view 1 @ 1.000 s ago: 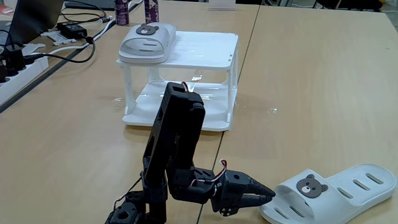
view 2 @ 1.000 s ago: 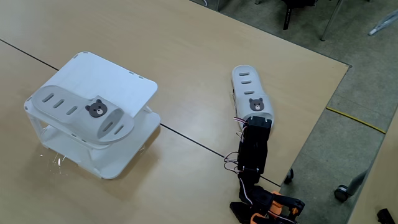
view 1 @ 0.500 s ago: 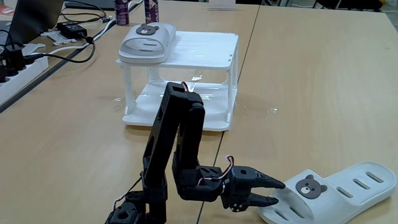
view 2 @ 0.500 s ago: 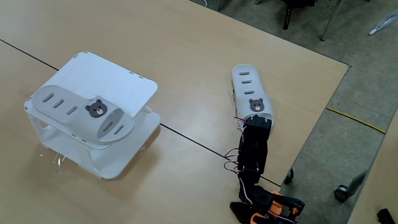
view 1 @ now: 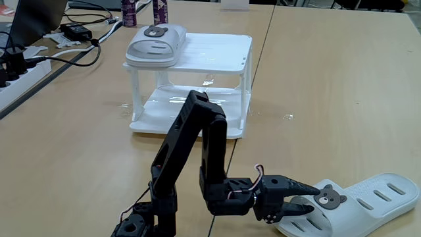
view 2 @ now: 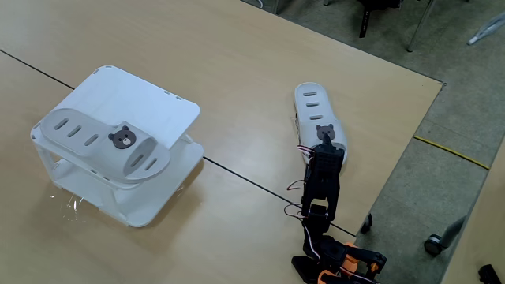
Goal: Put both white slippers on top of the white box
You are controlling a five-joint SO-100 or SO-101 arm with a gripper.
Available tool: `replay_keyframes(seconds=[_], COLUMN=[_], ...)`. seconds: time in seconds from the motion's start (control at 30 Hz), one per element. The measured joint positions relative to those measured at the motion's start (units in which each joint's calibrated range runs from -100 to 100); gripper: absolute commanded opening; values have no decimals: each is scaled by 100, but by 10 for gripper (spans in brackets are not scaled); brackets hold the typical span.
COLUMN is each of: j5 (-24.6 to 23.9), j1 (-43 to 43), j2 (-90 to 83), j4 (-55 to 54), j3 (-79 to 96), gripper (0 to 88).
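One white slipper (view 1: 156,42) lies on the left part of the white box's flat top (view 1: 217,49); in the other fixed view this slipper (view 2: 95,140) lies across the box (view 2: 150,99) with its bear badge facing up. The second slipper (view 1: 368,201) lies on the table at the lower right, and it (view 2: 313,110) is seen near the table's right edge. My gripper (view 1: 316,200) is low over the table and open. Its jaws straddle the strap end of this slipper, the upper finger beside the bear badge (view 1: 329,195). Seen from above, the gripper (view 2: 324,144) reaches the badge's near side.
A laptop, a power strip (view 1: 20,72) and cables (view 1: 79,46) lie at the far left, with two bottles (view 1: 129,12) behind the box. The table's edge (view 2: 394,170) runs close to the slipper, with floor beyond. Bare tabletop lies between box and slipper.
The arm has stretched forward. The open gripper has travelled from short of the slipper onto its strap end. Both slippers and the box have stayed put.
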Motion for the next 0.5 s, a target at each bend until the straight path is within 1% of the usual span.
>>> replay_keyframes(seconds=[0.07,0.13,0.4,0.5], j5=[0,0,0,0], j1=[0,0,-120,-112], j2=[206,429,1155,1287], j4=[0,0,9,249], j3=[-359,-764,-2075,-2444], gripper=[213,227,222,221])
